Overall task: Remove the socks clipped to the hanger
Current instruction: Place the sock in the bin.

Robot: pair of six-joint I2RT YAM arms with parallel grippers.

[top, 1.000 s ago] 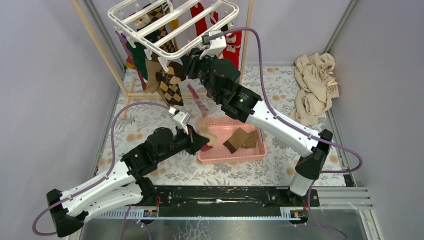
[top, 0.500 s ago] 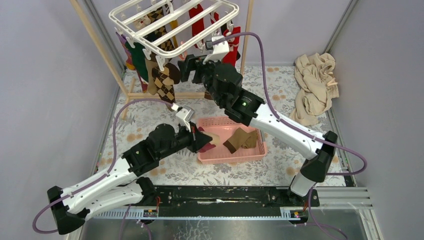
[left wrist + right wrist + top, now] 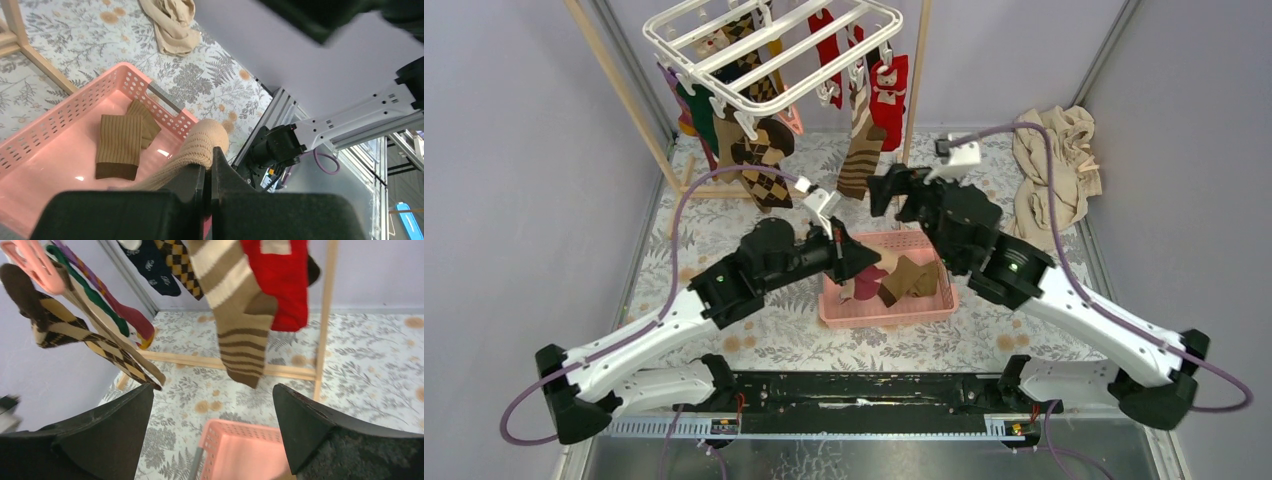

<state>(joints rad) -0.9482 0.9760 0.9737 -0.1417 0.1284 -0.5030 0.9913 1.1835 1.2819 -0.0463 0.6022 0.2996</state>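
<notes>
Several socks hang clipped under the white hanger (image 3: 774, 45), which sits high at the far side of the floral surface (image 3: 754, 345). Among them are an argyle sock (image 3: 759, 165), a tan striped sock (image 3: 240, 330) and a red sock (image 3: 280, 280).

The left fingers (image 3: 220, 172) are pressed together on a cream knit sock (image 3: 200, 147), held above the pink basket (image 3: 889, 312). 1 brown ribbed sock (image 3: 120, 145) already lies in the basket. The right fingers (image 3: 305, 425) are spread wide and hold nothing. They hover over the basket's far edge, pointed toward the striped sock and below it.

This looks like the drop-off step for the cream sock, with many pieces left on the hanger. Next, the left fingers should part so the sock falls inside the basket rim. The right arm would then need to rise, close on the striped sock near its clip, and pull down steadily so the light hanger does not swing.
</notes>
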